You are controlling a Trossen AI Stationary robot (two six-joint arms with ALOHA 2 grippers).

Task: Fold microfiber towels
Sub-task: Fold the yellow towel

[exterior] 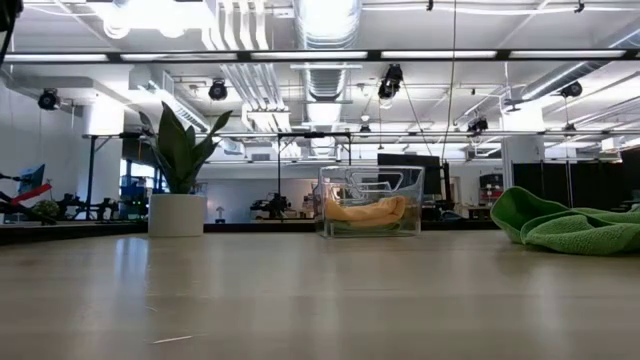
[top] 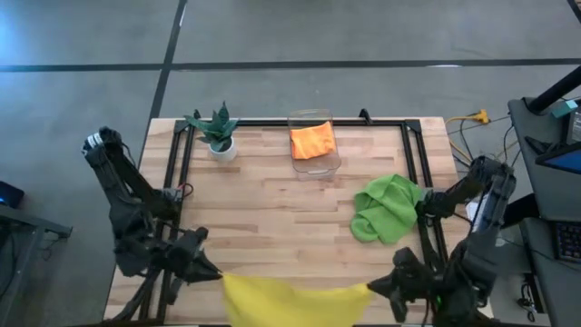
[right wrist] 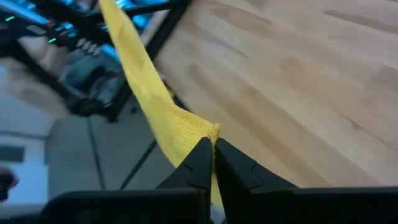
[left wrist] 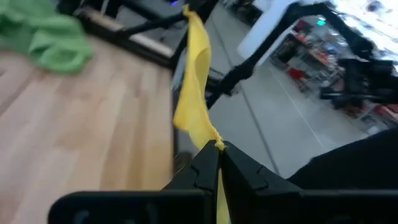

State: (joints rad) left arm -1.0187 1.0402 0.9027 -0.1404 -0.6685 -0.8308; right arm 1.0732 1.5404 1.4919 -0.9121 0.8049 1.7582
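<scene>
High view shows my work surface, a light butcher-block wooden table (top: pixel 272 218) with a black rail frame (top: pixel 300 122) along its far edge and sides, standing on a grey concrete floor (top: pixel 272 36) marked with dark lines. Low view looks level across the tabletop into a large hall with white ducts and strip lights overhead.

The yellow towel (top: pixel 290 302) is the largest cloth in use. It hangs stretched at the near edge of the table, between my two pincers, and is held up in the air. Its surface is plain, with a fine looped texture visible in the right wrist view.

The lime green towel (top: pixel 388 209) lies crumpled in a loose heap on the right part of the table, well apart from the yellow one.

The orange towel (top: pixel 313 141) sits folded inside a clear plastic bin (top: pixel 329 165) at the far centre of the table. A small potted plant (top: pixel 219 133) in a white pot stands to the left of the bin.

My left gripper (top: pixel 211 271) is at the near left corner, fingers pressed together, pinching one corner of the yellow towel. My right gripper (top: pixel 378 288) is at the near right, fingers pressed together, pinching the opposite corner.
</scene>
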